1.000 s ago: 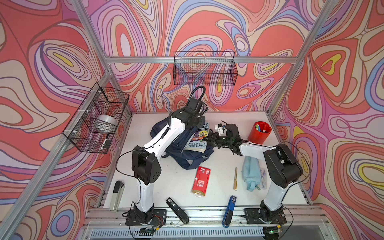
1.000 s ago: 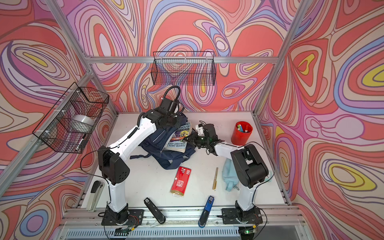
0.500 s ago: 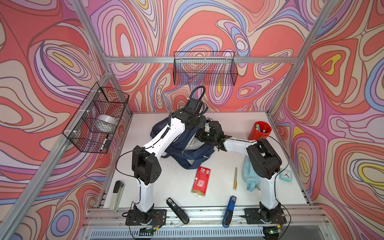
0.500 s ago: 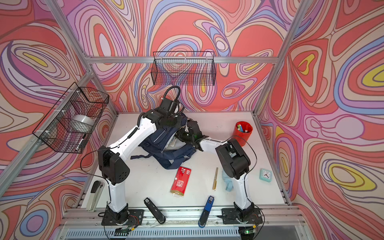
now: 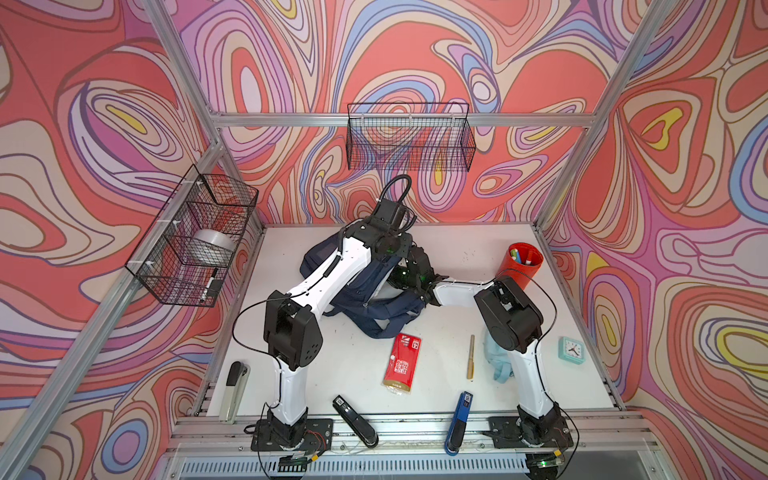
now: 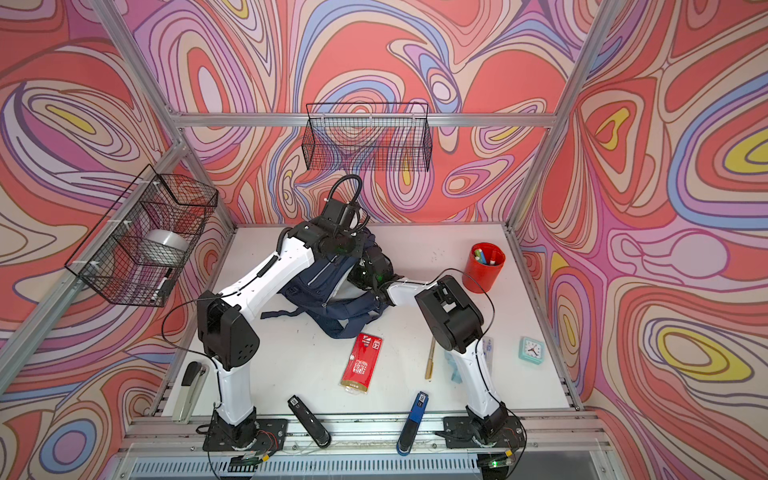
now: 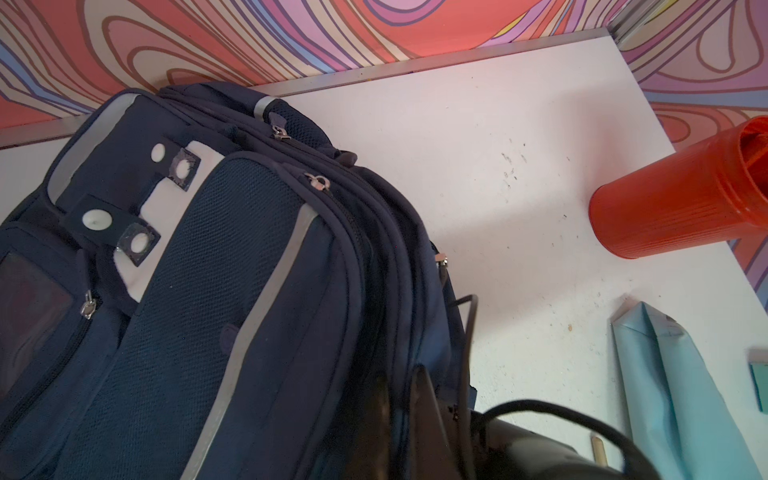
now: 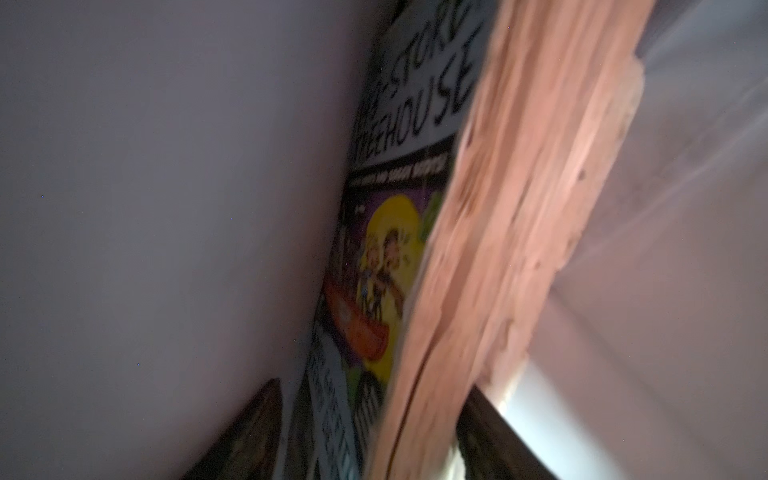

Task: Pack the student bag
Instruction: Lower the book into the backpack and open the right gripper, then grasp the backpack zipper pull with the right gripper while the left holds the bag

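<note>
Two arms meet at the bag (image 5: 370, 286), toward 11 o'clock on the desk (image 5: 457, 257). Left jaws are closed at its top edge; right jaws stand parted astride a book (image 8: 374, 266) inside. Likely risks: the jaws drag the book out on retreat, or the opening sags shut.

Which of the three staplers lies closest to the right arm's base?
The blue stapler, at the front edge beside the right arm's base. The black stapler lies by the left arm's base, the grey stapler farther left.
</note>
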Available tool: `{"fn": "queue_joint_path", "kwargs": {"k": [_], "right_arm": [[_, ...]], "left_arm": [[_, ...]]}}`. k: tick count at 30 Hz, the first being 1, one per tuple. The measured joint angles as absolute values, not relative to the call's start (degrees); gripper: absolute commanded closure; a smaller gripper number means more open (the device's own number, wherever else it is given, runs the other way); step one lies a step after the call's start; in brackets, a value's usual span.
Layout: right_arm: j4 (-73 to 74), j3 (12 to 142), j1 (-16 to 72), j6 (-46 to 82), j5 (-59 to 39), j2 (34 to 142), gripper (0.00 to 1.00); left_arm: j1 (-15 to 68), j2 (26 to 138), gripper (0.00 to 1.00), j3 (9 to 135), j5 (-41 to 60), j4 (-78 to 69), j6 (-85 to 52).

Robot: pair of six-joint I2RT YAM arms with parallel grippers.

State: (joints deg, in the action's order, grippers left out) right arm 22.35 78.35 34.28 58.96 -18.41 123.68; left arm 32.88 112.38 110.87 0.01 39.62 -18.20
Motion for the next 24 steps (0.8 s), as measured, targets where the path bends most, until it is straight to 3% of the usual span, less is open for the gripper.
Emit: {"fn": "queue_joint_path", "kwargs": {"k": [4, 5, 7, 10, 12, 13, 19, 24], "right_arm": [[16.6, 71.1, 32.3, 56.3, -19.4, 116.7, 0.21], [14.5, 69.8, 31.9, 55.3, -19.6, 114.9, 0.21], [10.2, 68.1, 31.4, 52.7, -20.1, 110.8, 0.21], [5.6, 65.1, 31.3, 49.7, -20.0, 104.3, 0.20], [1.8, 63.0, 31.6, 47.9, -19.0, 100.0, 0.17], [-0.4, 62.1, 32.0, 46.9, -17.9, 97.8, 0.10], [-13.0, 64.0, 39.0, 39.9, -9.0, 91.4, 0.07], [-18.0, 65.5, 49.1, 37.9, -0.2, 90.5, 0.17]], "left_arm": [[32.9, 112.2, 1.00, 109.6, 0.6, 38.7, -18.3], [32.9, 112.2, 0.96, 109.4, 0.7, 38.4, -18.3], [32.9, 112.1, 0.64, 108.9, 1.0, 37.7, -18.2], [32.6, 111.1, 0.25, 107.4, 1.7, 36.4, -18.7], [32.3, 109.8, 0.09, 106.6, 1.9, 36.0, -19.1], [32.1, 108.8, 0.04, 106.3, 1.9, 35.9, -19.2], [30.1, 99.9, 0.02, 102.6, 3.9, 34.5, -21.2], [22.6, 86.8, 0.20, 87.0, 10.9, 29.3, -27.5]]}}
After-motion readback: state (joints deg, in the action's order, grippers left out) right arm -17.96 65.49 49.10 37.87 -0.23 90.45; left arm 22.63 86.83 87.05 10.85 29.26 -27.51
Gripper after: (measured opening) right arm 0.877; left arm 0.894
